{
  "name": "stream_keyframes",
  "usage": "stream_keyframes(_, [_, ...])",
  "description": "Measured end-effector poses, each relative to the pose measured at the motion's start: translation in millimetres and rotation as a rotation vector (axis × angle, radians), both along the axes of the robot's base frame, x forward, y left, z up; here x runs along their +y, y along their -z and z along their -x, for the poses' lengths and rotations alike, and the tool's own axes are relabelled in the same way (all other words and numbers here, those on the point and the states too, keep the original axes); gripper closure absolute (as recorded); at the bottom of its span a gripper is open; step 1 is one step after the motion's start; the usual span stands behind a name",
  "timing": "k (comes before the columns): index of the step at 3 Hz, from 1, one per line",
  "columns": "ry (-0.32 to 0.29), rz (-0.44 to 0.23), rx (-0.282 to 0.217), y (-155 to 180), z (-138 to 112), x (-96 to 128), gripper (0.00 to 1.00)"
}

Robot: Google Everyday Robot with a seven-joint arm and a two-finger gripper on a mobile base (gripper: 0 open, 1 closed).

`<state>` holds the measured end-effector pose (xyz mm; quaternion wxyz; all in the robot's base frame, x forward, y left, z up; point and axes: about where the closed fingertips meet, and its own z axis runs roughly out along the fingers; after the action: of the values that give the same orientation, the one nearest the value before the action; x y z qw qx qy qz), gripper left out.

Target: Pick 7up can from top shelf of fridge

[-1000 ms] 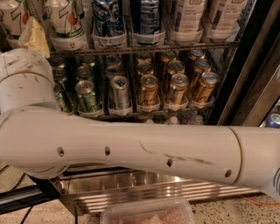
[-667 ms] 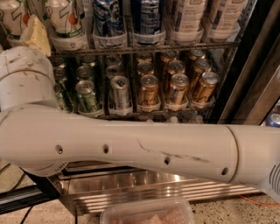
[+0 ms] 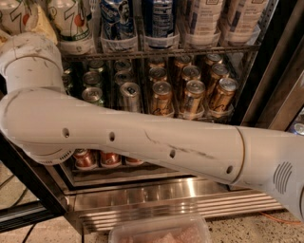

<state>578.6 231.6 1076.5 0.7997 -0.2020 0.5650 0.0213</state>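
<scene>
Blocking the view: a white arm [image 3: 142, 137] lies across the fridge [image 3: 273, 80] from lower right to left, then turns upward at a round joint and hides much of the lower racks.
Hand [image 3: 43, 27]: only two pale yellowish fingertips show at the top left, above that joint. They are apart, the hand partly open.
7up can [image 3: 71, 21]: upright in a clear tray on the top shelf [image 3: 161, 52], just right of the hand.
Second 7up can [image 3: 16, 14]: at the left edge, between the fingertips in this view.
Same shelf, rightward: blue cans [image 3: 118, 19], then pale cans [image 3: 204, 19].
Rack below: green cans [image 3: 92, 92], a silver can [image 3: 129, 95], gold cans [image 3: 190, 92].
Under the arm: red cans [image 3: 88, 159].
Bottom: ribbed steel base [image 3: 166, 201] and a clear plastic tub [image 3: 159, 232].
</scene>
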Motion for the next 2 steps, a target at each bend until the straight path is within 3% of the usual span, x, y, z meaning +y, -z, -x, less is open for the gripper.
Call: stream_keyframes(2, [0.011, -0.001, 0.003, 0.3, -5.0, -3.3, 0.54])
